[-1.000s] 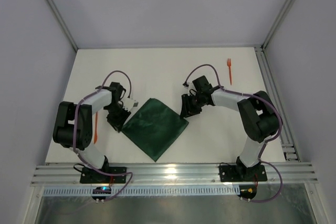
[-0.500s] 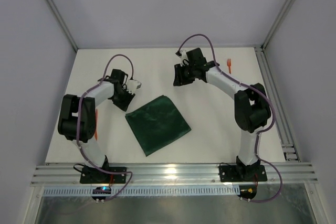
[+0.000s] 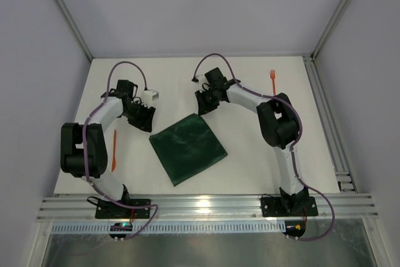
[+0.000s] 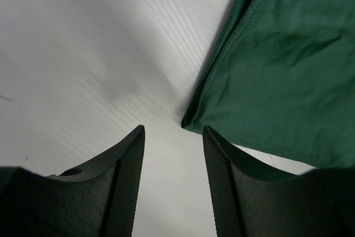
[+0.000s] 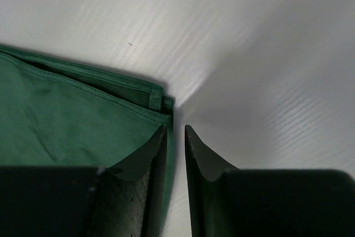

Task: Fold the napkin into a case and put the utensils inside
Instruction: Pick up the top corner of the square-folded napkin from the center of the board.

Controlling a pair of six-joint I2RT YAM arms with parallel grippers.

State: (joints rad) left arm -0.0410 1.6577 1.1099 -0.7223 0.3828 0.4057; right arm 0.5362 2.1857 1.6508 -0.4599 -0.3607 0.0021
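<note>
The dark green napkin (image 3: 187, 148) lies folded flat as a tilted square mid-table. My left gripper (image 3: 145, 120) is open just off its left corner; in the left wrist view that corner of the napkin (image 4: 277, 70) lies just ahead of the left gripper (image 4: 173, 131), with bare table between the fingers. My right gripper (image 3: 201, 105) sits at the far corner. In the right wrist view the right gripper (image 5: 175, 129) is drawn close on the napkin (image 5: 66, 115) hem, leaving a thin slit. An orange fork (image 3: 272, 79) lies far right, and another orange utensil (image 3: 114, 151) lies left by the left arm.
The white table (image 3: 250, 129) is walled by grey panels on three sides. An aluminium rail (image 3: 200, 207) runs along the near edge where both arm bases are bolted. A second rail (image 3: 325, 117) borders the right side.
The napkin turned and shifted slightly, then stayed put. My left gripper let go of it and opened beside the left corner. My right gripper swung left to the far corner and closed down.
</note>
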